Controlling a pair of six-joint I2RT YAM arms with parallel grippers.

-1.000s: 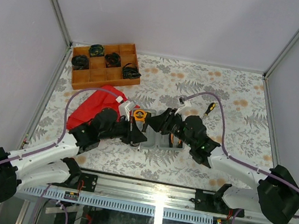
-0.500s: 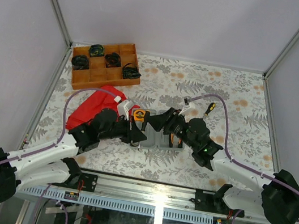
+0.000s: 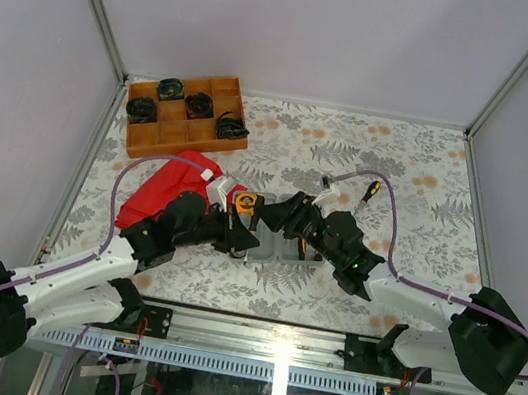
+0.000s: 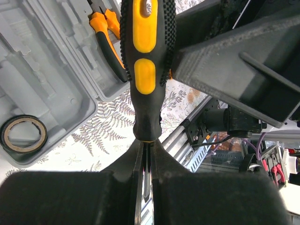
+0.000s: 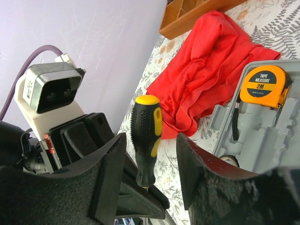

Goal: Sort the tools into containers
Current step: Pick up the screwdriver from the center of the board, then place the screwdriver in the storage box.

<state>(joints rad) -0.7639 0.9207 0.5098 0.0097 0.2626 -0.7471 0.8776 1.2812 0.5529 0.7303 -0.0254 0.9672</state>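
The left gripper (image 4: 146,157) is clamped tight on the metal shaft of a black-and-yellow screwdriver (image 4: 145,61). From the left wrist, the handle points away across the edge of the open grey tool case (image 4: 44,75), just beside the orange-handled pliers (image 4: 106,35) lying in their recess. The right gripper (image 5: 150,140) stands about half open with its fingers (image 5: 110,173) either side of the handle, a gap showing on both sides. A tape measure (image 5: 264,86) sits in the case, a roll of tape (image 4: 23,133) in another recess, and a red cloth (image 5: 206,79) lies beside the case.
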